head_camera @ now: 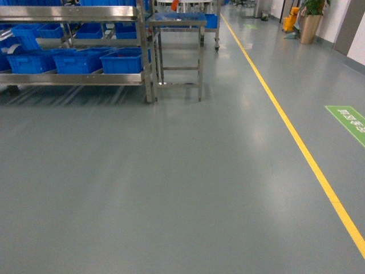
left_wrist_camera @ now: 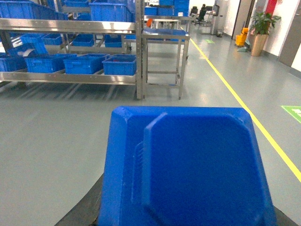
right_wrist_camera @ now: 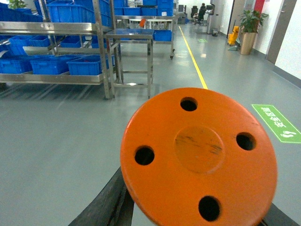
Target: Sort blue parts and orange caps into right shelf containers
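Observation:
A blue part (left_wrist_camera: 188,165) fills the lower left wrist view. My left gripper (left_wrist_camera: 188,219) is shut on it, and only a dark finger (left_wrist_camera: 82,209) shows beside it. An orange cap (right_wrist_camera: 197,155), a flat disc with several holes, fills the right wrist view. My right gripper (right_wrist_camera: 195,214) is shut on it, with a dark finger (right_wrist_camera: 106,202) at its left edge. Neither gripper appears in the head view. The stainless steel shelf (head_camera: 74,79) stands far off at the upper left, carrying blue containers (head_camera: 122,61). I cannot tell if it is the right shelf.
A small steel table (head_camera: 178,23) stands just right of the shelf. A yellow floor line (head_camera: 296,142) runs along the right, with a green floor sign (head_camera: 349,123) beyond it. A potted plant (head_camera: 311,20) and a yellow bucket (head_camera: 291,20) stand far back. Grey floor lies between me and the shelf.

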